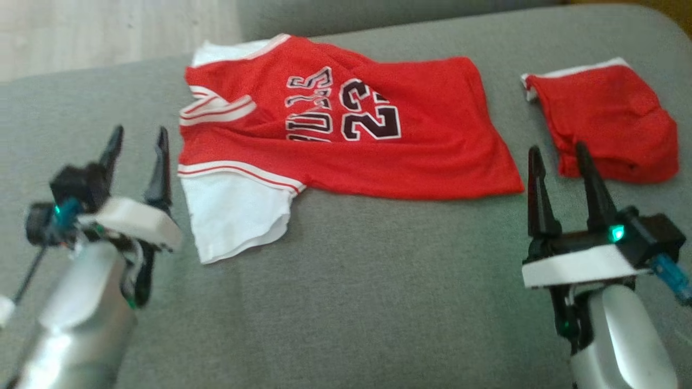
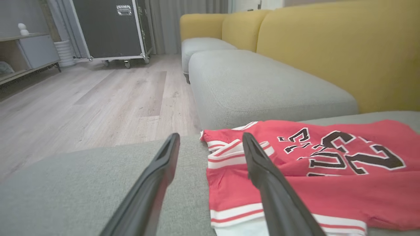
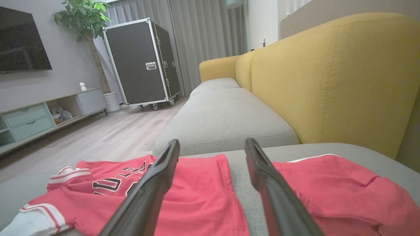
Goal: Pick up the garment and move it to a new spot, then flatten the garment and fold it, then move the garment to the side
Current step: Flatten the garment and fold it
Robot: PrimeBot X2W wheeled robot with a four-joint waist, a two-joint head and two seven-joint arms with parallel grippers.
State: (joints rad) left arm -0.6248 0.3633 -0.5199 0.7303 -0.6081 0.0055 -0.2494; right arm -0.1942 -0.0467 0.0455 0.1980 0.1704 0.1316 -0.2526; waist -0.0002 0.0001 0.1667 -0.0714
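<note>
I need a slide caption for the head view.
Open left gripper and open right gripper flank a red jersey on the grey sofa, beside another red garment.

We see a red jersey (image 1: 346,124) lying on the grey cushion (image 1: 351,297), spread out sideways and mostly flat, with soft wrinkles across its middle. Its hem points to our right and its striped armholes to our left. The trim is white with thin red lines. Black letters and the number 23, outlined in white, face up; a crease cuts across the lettering. A white layer sticks out from under the near left corner, and a little more shows at the far left corner.
</note>
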